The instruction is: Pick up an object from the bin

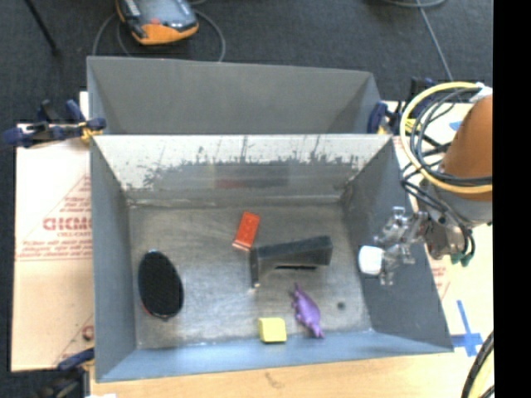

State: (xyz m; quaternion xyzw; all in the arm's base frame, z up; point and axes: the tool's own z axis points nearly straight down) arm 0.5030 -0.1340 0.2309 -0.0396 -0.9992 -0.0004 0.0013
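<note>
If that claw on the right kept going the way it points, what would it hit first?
Most likely the small white thing beside the gripper, at the foot of the right wall. Depth is unclear, so it may slip past onto the wall.

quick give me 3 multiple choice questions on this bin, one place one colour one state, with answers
1. Where in the bin is the yellow block? A by the near wall B back left corner C right wall
2. Colour of the toy beside it? A green B purple C white
3. The red block is: A in the air B lying on the floor C stacked on something
1 A, it sits by the floor's near edge; 2 B, its body is purple; 3 B, it rests mid-floor, away from the gripper.
</note>
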